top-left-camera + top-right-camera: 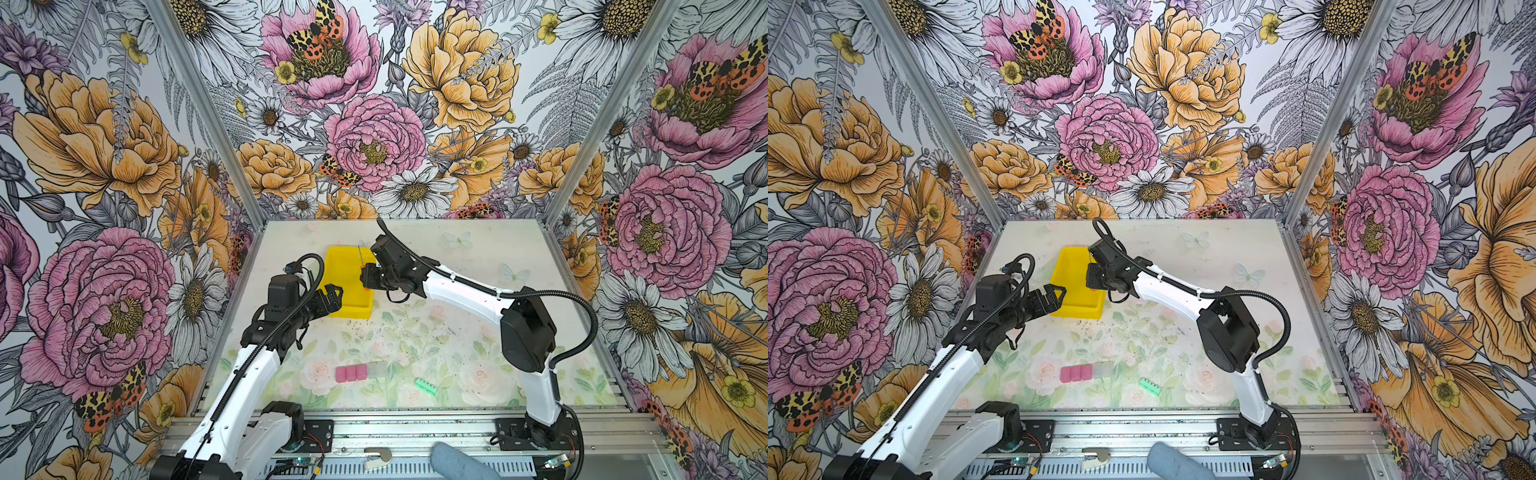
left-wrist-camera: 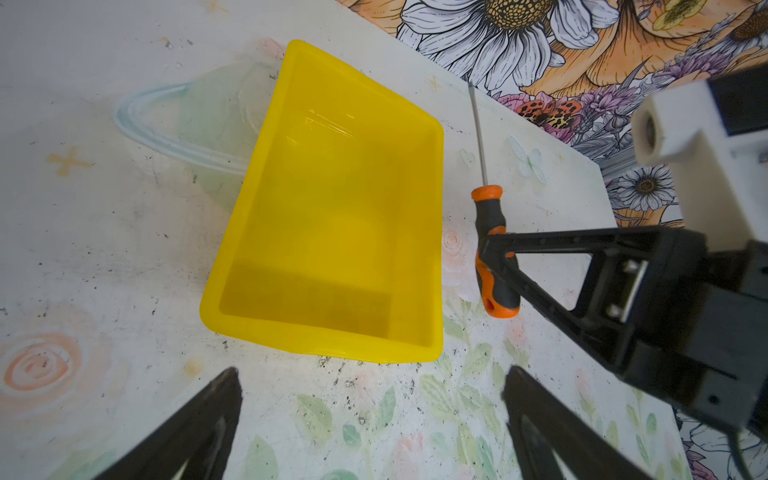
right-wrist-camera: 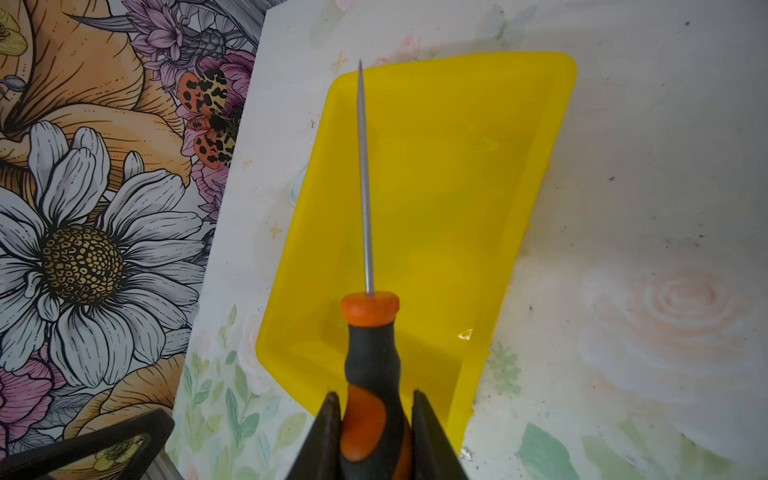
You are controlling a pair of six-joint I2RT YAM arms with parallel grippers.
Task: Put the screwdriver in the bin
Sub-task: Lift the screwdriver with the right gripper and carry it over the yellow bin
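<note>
The left gripper (image 1: 335, 293) (image 1: 1057, 291) hangs just above the near-left corner of the bin (image 1: 345, 270) (image 1: 1073, 272), its jaws apart and holding nothing; the left wrist view shows its two dark fingers (image 2: 226, 399) spread wide over the worktop (image 1: 457, 257). The yellow bin sits at the back left of the worktop, and its floor is bare. Nearer the front, a row of pink blocks (image 1: 351, 372) lies flat with a clear piece touching its right end. Over the bin's right-hand side the screwdriver (image 1: 360, 254) (image 2: 490, 212) (image 3: 370, 345) is held off the worktop, its shaft pointing towards the back wall. The right gripper (image 1: 365, 277) (image 3: 376, 399) is clamped on its orange-and-black handle, reaching in from the right. Farther right, near the front, lies a green ridged block (image 1: 426, 385).
</note>
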